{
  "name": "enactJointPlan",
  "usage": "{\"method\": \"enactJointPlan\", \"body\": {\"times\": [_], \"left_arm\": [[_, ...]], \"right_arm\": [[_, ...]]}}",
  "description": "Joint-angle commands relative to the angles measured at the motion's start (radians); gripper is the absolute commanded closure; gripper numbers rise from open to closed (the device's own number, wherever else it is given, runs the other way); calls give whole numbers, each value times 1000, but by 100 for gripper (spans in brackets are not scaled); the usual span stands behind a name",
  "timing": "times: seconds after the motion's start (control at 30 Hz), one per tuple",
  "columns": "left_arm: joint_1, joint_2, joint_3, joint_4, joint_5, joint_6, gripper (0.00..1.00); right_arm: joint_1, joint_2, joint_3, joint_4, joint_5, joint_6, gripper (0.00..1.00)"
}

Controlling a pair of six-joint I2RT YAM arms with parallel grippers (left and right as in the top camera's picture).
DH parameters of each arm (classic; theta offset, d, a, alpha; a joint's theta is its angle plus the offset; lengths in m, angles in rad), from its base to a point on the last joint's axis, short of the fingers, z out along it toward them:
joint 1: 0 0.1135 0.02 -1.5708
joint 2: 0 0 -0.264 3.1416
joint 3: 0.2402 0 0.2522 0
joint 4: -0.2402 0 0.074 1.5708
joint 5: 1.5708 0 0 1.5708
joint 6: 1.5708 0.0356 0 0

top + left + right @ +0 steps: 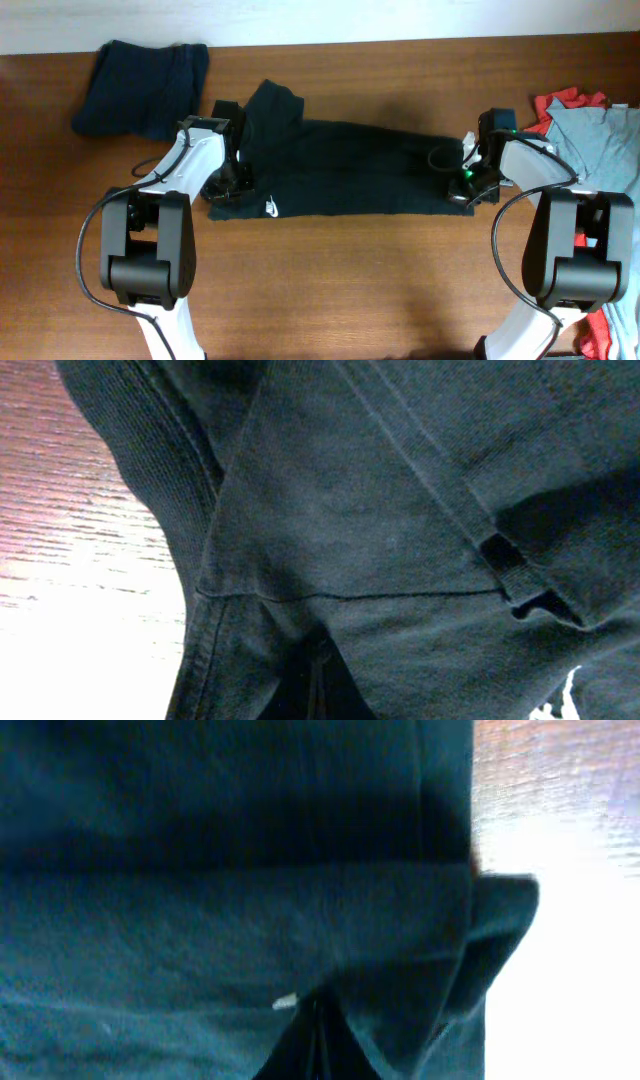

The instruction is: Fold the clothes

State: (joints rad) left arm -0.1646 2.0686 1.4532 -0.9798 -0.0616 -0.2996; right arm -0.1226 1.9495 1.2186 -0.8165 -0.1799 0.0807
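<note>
The black T-shirt (350,165) with a small white logo (272,208) lies stretched in a long band across the table middle. My left gripper (232,172) is shut on the black T-shirt's left end; in the left wrist view its fingertips (322,685) pinch dark fabric (340,510). My right gripper (468,178) is shut on the shirt's right end; in the right wrist view the fingertips (315,1035) pinch a fold of cloth (220,920).
A navy garment (145,85) lies bunched at the back left. A light grey-blue garment (605,140) over red cloth (565,100) is piled at the right edge. The brown wooden table (350,280) shows in front.
</note>
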Motion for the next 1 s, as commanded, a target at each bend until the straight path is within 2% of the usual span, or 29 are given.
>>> {"method": "enactJointPlan", "body": {"times": [0.0, 0.1, 0.3, 0.67, 0.97], "left_arm": [[-3, 31, -19, -16, -18, -11, 100], [-1, 53, -19, -57, -28, -11, 100], [11, 60, -19, -149, -169, -78, 100], [39, 57, -16, -211, -175, -82, 100], [18, -29, 189, -289, -117, -82, 100]], "right_arm": [[4, 73, -59, -92, 54, 64, 96], [4, 73, -59, -154, 120, 120, 96], [4, 73, -59, -201, 150, 139, 96], [5, 55, -59, -265, 147, 164, 96], [44, -235, -25, -297, 69, 163, 96]]}}
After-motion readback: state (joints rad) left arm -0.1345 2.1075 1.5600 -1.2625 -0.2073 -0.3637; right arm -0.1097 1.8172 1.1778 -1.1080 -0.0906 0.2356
